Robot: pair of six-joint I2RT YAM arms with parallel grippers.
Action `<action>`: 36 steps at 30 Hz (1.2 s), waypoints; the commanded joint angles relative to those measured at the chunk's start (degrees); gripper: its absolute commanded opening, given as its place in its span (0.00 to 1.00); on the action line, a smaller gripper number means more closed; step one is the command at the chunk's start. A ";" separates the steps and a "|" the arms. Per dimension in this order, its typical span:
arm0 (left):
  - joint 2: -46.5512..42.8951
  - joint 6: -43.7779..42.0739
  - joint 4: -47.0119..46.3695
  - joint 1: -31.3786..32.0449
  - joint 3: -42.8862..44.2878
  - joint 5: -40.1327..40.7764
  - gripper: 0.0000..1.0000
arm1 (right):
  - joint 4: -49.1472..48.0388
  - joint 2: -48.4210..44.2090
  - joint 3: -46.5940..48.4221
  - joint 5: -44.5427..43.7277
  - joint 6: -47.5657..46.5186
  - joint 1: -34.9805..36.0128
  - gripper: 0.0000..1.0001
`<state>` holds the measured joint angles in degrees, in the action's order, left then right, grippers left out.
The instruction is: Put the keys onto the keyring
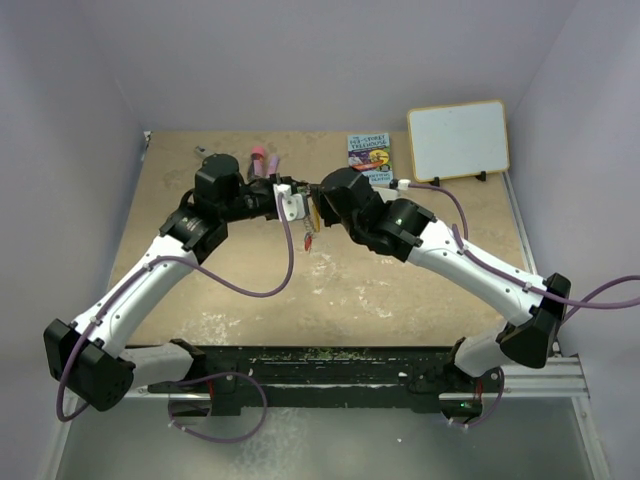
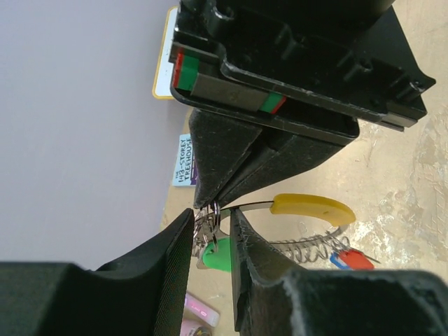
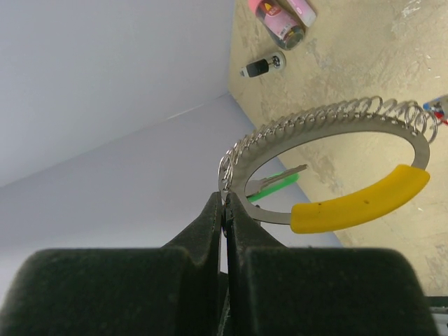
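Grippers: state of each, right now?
Left gripper: fingers around green key; grip cannot be told.
Right gripper: closed on keyring.

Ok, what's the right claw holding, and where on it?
The right claw pinches the keyring by its bare metal band, a little way from the yellow part.

The top camera looks down from behind; both wrist cameras sit close, sharing the keyring (image 3: 357, 203)
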<state>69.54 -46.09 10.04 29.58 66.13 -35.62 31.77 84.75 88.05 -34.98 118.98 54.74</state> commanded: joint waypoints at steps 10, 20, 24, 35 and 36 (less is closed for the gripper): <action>0.75 -0.71 0.46 -0.14 3.56 -0.06 0.14 | -3.28 -0.16 3.26 -0.95 1.98 -0.07 0.00; 1.15 -1.35 2.31 0.38 4.48 1.70 0.04 | -4.41 -0.12 3.36 -1.21 0.83 -0.07 0.00; 1.68 0.09 3.54 0.39 5.81 2.61 0.04 | -7.55 -0.82 1.14 -1.90 -0.09 -0.07 0.00; 2.30 2.96 5.24 0.39 7.72 1.34 0.04 | -11.02 -3.84 -1.94 -3.94 -4.44 -0.07 0.49; 2.34 3.01 5.51 0.39 7.94 1.42 0.04 | -11.03 -4.26 -2.33 -3.95 -4.72 -0.07 0.51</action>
<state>71.66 -44.73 15.73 29.71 70.50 -32.82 24.08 84.31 86.46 -36.67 115.33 54.33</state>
